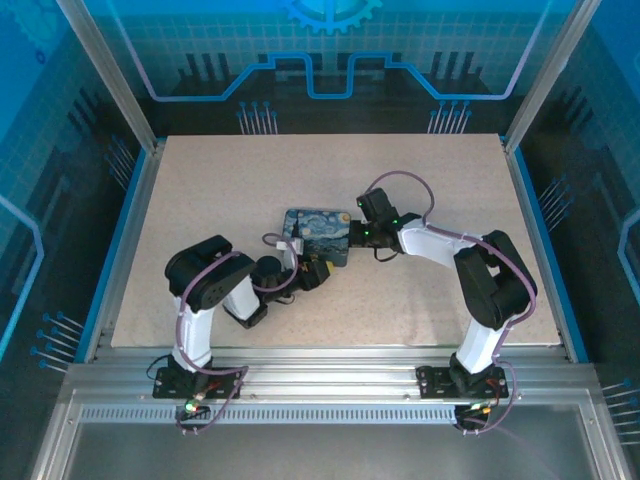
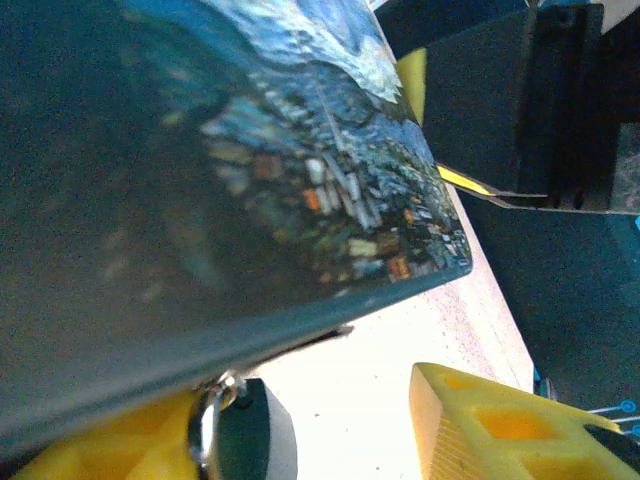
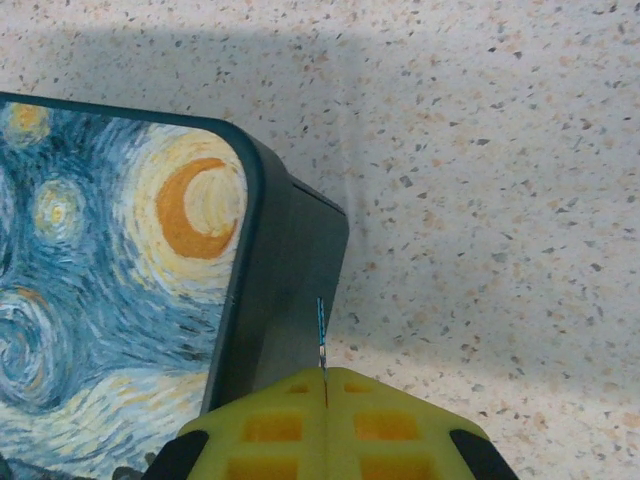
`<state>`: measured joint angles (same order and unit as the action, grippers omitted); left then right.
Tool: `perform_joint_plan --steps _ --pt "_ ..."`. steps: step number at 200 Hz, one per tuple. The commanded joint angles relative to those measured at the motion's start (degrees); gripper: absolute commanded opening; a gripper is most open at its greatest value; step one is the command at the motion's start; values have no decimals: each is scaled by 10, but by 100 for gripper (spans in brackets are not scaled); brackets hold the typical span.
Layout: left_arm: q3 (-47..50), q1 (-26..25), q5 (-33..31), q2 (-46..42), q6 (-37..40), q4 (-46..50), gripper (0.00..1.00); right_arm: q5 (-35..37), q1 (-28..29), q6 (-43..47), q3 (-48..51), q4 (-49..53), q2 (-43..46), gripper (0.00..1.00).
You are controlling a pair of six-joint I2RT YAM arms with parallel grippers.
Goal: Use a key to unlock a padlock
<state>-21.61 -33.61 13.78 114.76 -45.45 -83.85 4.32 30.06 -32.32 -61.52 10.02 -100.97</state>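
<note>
Right of the box [image 3: 120, 250], the clamped right gripper [image 3: 325, 390] barely pinches the key [image 3: 321, 335], which may twist off-line before reaching the padlock [image 2: 228, 425] beside the parted left gripper [image 2: 335, 435].

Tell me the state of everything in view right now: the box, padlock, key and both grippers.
box: closed.
padlock: at the box's edge; locked or open, cannot tell.
key: pinched edge-on, tip free beside the box.
left gripper: open, fingers wide apart.
right gripper: shut on the key.
</note>
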Motion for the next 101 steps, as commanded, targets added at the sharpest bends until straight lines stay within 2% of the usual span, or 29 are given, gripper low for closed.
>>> perform_joint_plan --steps 1,101 --pt "24 16 6 -3 -10 37 41 -9 9 1 -12 1 -6 0" --pt "41 36 30 4 -17 37 18 -5 14 -1 -10 -4 -8 0"
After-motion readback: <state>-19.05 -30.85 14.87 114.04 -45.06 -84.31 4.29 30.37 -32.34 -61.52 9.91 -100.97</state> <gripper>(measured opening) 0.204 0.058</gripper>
